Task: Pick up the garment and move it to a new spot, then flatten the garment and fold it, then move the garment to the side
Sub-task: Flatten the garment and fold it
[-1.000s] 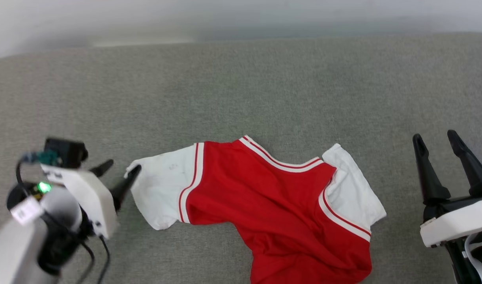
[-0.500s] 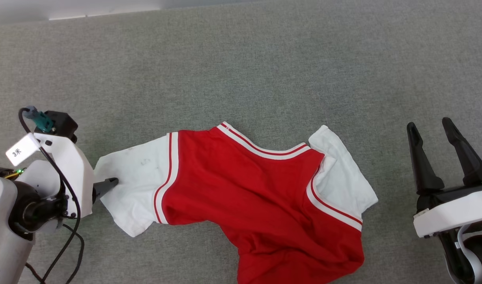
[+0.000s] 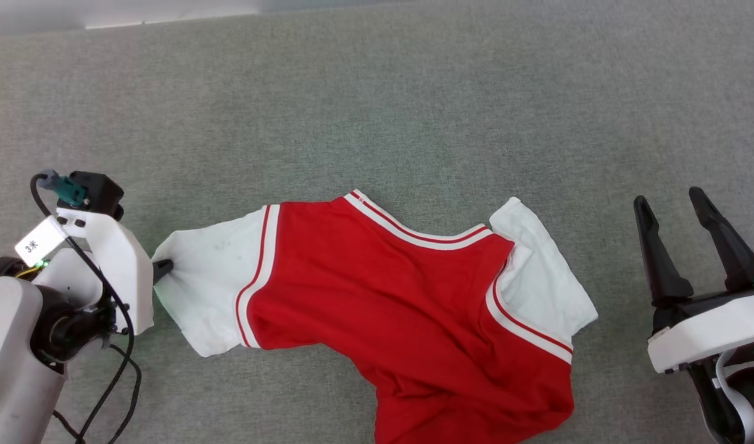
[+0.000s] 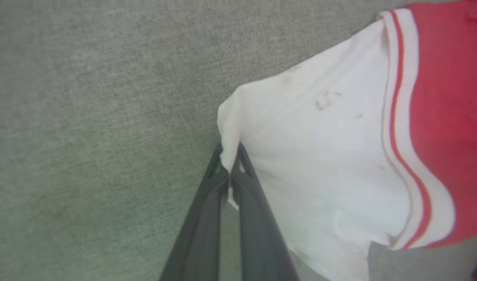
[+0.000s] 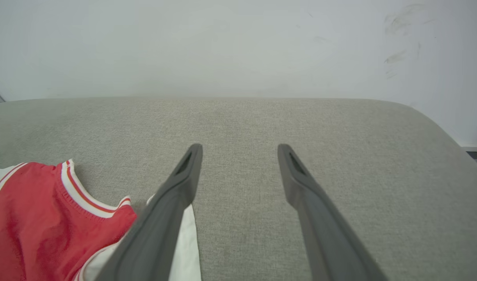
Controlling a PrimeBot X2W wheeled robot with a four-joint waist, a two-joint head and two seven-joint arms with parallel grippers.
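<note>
At 9 o'clock in the head view the left gripper (image 3: 161, 269) meets the outer edge of the shirt (image 3: 383, 296). Its white housing hides nearly all of its fingers, and only one dark tip shows against the cloth. The left wrist view settles it: the fingers (image 4: 246, 175) are pressed together on a pinched fold of the white sleeve (image 4: 320, 156), with cloth bunched between their tips. Faint grey smudges (image 4: 324, 102) mark that sleeve, too blurred to read. A small tag (image 3: 36, 242) on the left arm bears a mark that is hard to make out, and a black cable (image 3: 115, 382) runs off the bottom edge.

The shirt lies rumpled on the grey cloth-covered tabletop (image 3: 377, 111), from the centre toward 6 o'clock. Its striped neckline (image 3: 414, 231) faces 12 o'clock. Its red body is cut off by the bottom edge, so the hem is out of sight. The other sleeve (image 3: 543, 277), toward 3 o'clock, is partly folded under itself.

At 4 o'clock the right gripper (image 3: 667, 200) stands well apart from the shirt, its fingers spread wide and empty. In the right wrist view one finger (image 5: 164, 218) covers part of that sleeve, and a pale wall (image 5: 223, 47) rises behind the tabletop's rounded far edge.
</note>
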